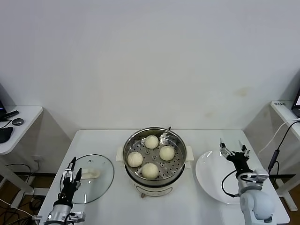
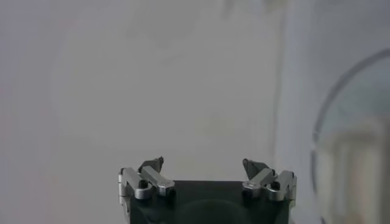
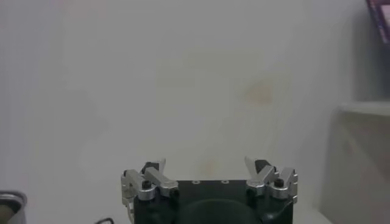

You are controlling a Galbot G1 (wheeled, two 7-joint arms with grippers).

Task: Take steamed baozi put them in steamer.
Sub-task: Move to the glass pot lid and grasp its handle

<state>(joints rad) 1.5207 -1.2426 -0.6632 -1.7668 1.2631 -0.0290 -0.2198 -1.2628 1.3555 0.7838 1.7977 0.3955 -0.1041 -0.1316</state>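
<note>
Left tool (image 1: 70, 169) sits lower left of the head view, fingers apart and empty, right tool (image 1: 234, 149) likewise at lower right over the white plate (image 1: 211, 180). Four baozi (image 1: 151, 141) rest in the steamer (image 1: 154, 159) at centre of the counter (image 1: 93, 140). Both wrist views show each tool (image 2: 207, 173) (image 3: 210, 173) spread wide, gripping nothing.

Surface (image 1: 197, 138): white, rectangular, set against a plain white wall (image 1: 150, 61).

Glass lid (image 1: 96, 185): round, clear, laid flat on the surface toward its left side, with a white handle (image 1: 90, 175) at its middle.

Plate (image 1: 211, 180): white, round, laid toward the right side of the surface.

Side table (image 1: 26, 117): white, seen at the far left, with dark items on top, too small to be identified.

Second side table (image 1: 283, 110): white, seen at the far right; cables (image 1: 276, 145) are seen hanging beside it.
</note>
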